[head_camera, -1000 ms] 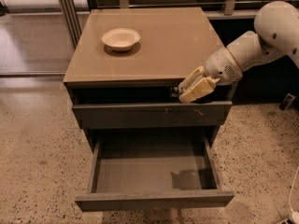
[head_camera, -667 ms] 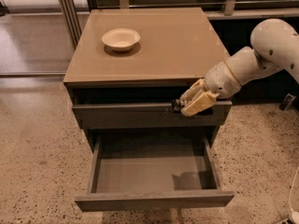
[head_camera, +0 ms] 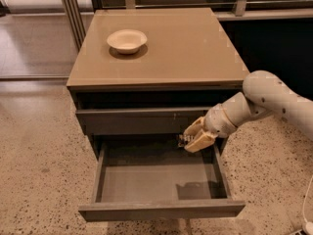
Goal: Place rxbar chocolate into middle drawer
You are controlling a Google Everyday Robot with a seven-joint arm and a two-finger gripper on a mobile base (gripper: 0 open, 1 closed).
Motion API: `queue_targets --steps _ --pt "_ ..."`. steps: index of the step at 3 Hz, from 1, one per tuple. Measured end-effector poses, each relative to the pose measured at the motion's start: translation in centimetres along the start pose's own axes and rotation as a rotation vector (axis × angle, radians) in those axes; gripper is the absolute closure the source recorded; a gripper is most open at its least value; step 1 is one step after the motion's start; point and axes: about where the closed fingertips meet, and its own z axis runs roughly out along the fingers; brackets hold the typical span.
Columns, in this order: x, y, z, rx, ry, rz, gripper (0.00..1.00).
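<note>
The middle drawer (head_camera: 161, 210) is pulled out below the cabinet top, and its bare grey interior holds nothing. My gripper (head_camera: 194, 138) hangs over the drawer's back right part, just under the closed drawer front above. It is shut on the rxbar chocolate (head_camera: 181, 140), a small dark wrapper with pale lettering that sticks out to the left of the tan fingers (head_camera: 199, 142). The bar is held above the drawer floor and does not touch it.
A white bowl (head_camera: 126, 39) sits on the tan cabinet top (head_camera: 195, 48) at the back left. The closed grey drawer front (head_camera: 142, 121) lies just above my gripper. My white arm (head_camera: 274, 99) reaches in from the right. Speckled floor surrounds the cabinet.
My gripper has moved down and to the left with the bar, from the cabinet's top front edge to a spot over the back right of the open drawer.
</note>
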Motion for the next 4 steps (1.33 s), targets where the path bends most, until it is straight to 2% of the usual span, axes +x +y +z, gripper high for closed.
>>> queue_targets --steps 1,2,4 --pt "6.0 -1.2 5.8 -0.023 -0.008 0.048 1.00" --pt "6.1 -1.2 5.9 -0.021 -0.006 0.044 1.00" --pt "11.6 -3.6 11.4 0.043 0.012 -0.049 1.00"
